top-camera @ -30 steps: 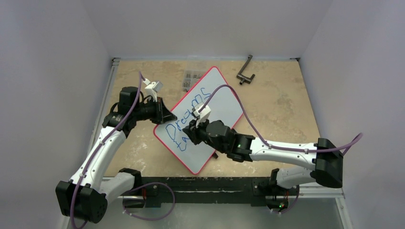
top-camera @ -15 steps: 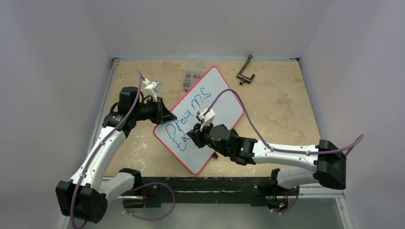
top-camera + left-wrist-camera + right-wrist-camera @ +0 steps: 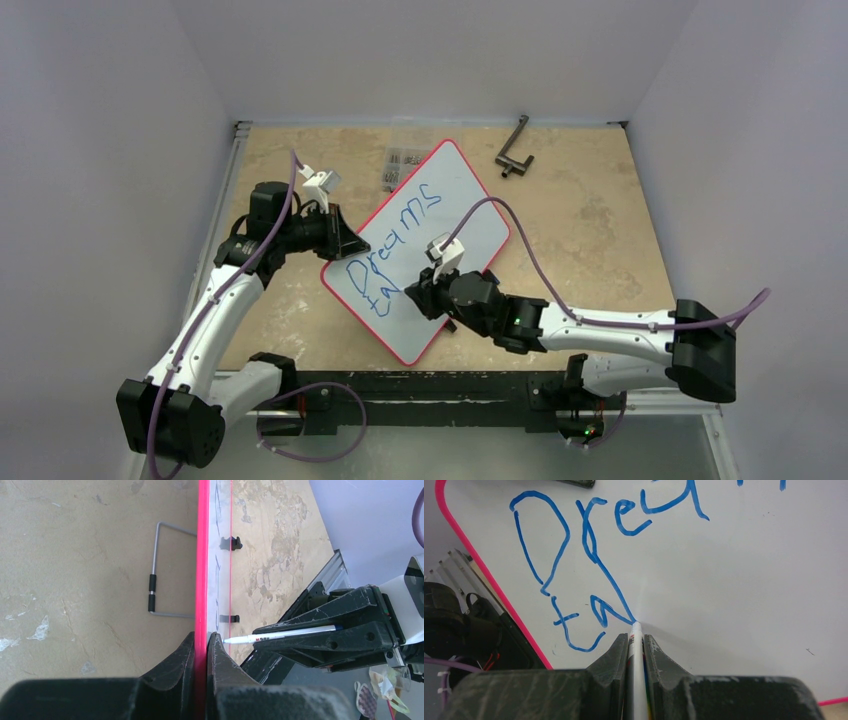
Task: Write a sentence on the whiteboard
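Blue sentence (image 3: 610, 582) reads only to "ta"; right pincer (image 3: 636, 636) clamps marker (image 3: 635, 647), tip on whiteboard (image 3: 734, 580), blank space lying rightward; left pincer (image 3: 201, 637) pinches its edge.

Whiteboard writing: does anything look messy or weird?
Yes. On the whiteboard, one long blue stroke slants from the top line of the sentence down into the second line, joining them like a slip. It ends at the marker tip in the right gripper.

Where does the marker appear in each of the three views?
Top external: hidden under the right gripper, over the whiteboard.
Left wrist: the marker lies centre right, tip toward the board.
Right wrist: bottom centre, pointing up at the board.
Shared landmark: the whiteboard's red rim.
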`<state>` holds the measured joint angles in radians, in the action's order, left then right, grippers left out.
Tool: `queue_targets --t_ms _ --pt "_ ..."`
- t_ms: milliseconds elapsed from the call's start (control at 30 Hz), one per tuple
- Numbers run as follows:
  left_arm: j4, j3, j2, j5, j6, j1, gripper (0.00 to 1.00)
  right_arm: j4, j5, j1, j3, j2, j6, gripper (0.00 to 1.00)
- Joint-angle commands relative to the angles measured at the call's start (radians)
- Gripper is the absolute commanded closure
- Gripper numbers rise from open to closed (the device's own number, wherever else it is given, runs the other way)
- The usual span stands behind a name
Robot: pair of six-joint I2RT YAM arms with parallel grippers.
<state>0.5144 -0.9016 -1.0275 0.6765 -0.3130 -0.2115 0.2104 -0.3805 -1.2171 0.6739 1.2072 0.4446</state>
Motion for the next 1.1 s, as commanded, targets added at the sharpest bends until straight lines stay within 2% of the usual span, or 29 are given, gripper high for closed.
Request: queue_targets --t_ms 0,167,433,767,1067 --pt "0.013 0.006 0.007 -0.103 0.114 -0.006 1.00 -0.102 -0.061 0.002 0.009 -0.001 -0.003 1.00" --pt "0.015 0.006 0.007 -0.104 0.114 -0.006 1.00 -0.151 -0.044 0.002 0.062 -0.039 -0.019 1.00" --pt "0.015 0.007 0.007 -0.103 0.114 -0.006 1.00 -0.124 -0.020 0.003 0.119 -0.108 -0.039 1.00" --pt "0.016 0.007 0.009 -0.106 0.115 -0.006 1.00 -0.047 -0.036 0.002 0.201 0.007 -0.084 1.00" --pt "0.016 0.006 0.010 -0.104 0.115 -0.006 1.00 -0.070 -0.092 0.003 0.219 0.078 -0.076 1.00"
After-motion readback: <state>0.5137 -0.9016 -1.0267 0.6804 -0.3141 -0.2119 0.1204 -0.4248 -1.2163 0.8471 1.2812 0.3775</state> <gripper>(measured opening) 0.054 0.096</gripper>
